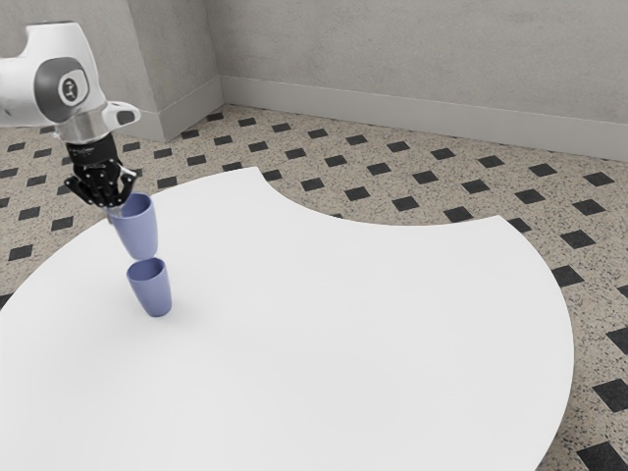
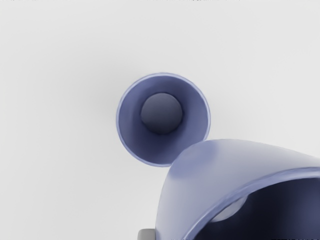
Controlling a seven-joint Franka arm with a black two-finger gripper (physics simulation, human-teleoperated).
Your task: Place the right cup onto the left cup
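Tool: closed on the raised cup, pinching its wall nr the rim; tool (image 1: 114, 209) hangs above the table, on the arm's side of the standing cup. Gap btwn fingers is just the wall's thickness.
Fingertip: a grey one (image 2: 146, 234) shows at the outer wall of the raised cup.
Raised cup: blue (image 1: 139, 231), mouth up, off the table, higher than the standing cup & a bit to one side of its mouth; not nested. Can't tell if the two touch.
Standing cup: blue too (image 1: 153, 294), upright on the table, mouth open.
Table: white top (image 1: 343, 324), curved edge w/ a scooped cutout, under the standing cup.
Floor: speckled beige w/ dark diamonds (image 1: 392, 188), beyond & below the table.
Walls: plain grey (image 1: 422, 59), w/ a paler baseboard (image 1: 422, 117), well behind the standing cup.
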